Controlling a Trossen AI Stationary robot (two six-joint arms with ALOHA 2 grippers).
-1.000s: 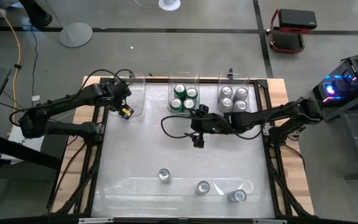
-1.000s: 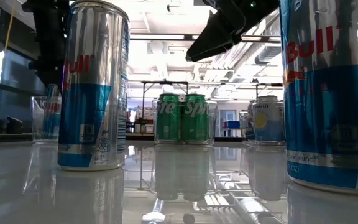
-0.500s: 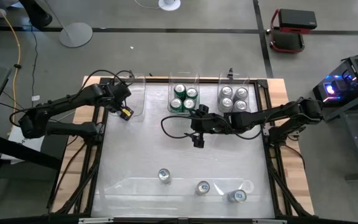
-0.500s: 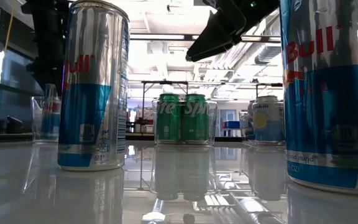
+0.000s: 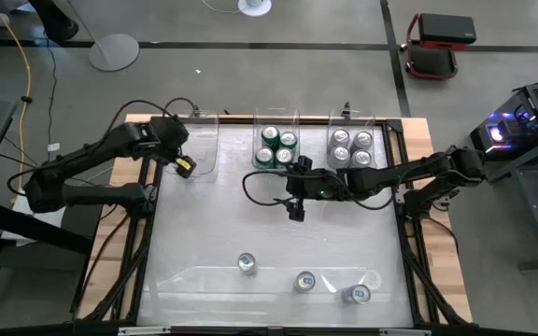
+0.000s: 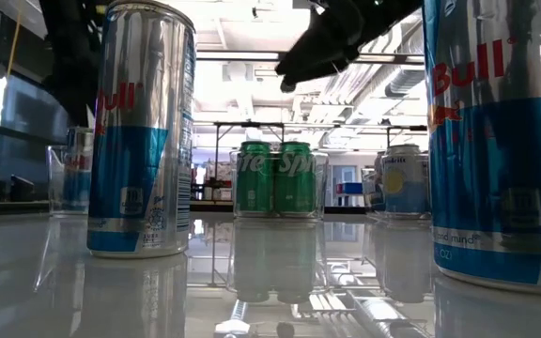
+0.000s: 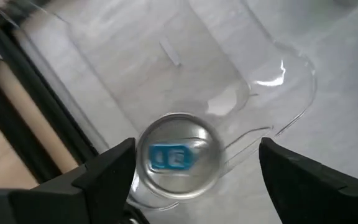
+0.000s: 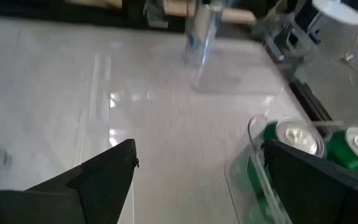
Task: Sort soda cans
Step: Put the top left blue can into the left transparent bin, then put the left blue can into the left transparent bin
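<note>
My left gripper (image 7: 191,180) has pulled back a little from the left bin (image 7: 247,81), fingers apart, above a blue-tab can (image 7: 176,158) that seems to sit inside it. My right gripper (image 5: 296,211) has not moved, wide open near the green cans (image 5: 276,147). Three cans (image 5: 304,280) wait in front.

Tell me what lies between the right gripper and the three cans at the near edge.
In the high view, only bare table lies between the right gripper and the three cans.

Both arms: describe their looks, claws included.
The left arm and right arm are dark, slim and jointed, trailed by loose black cables. The left claw carries a yellow mark. The right claw is all black, with broad wedge-shaped fingers.
</note>
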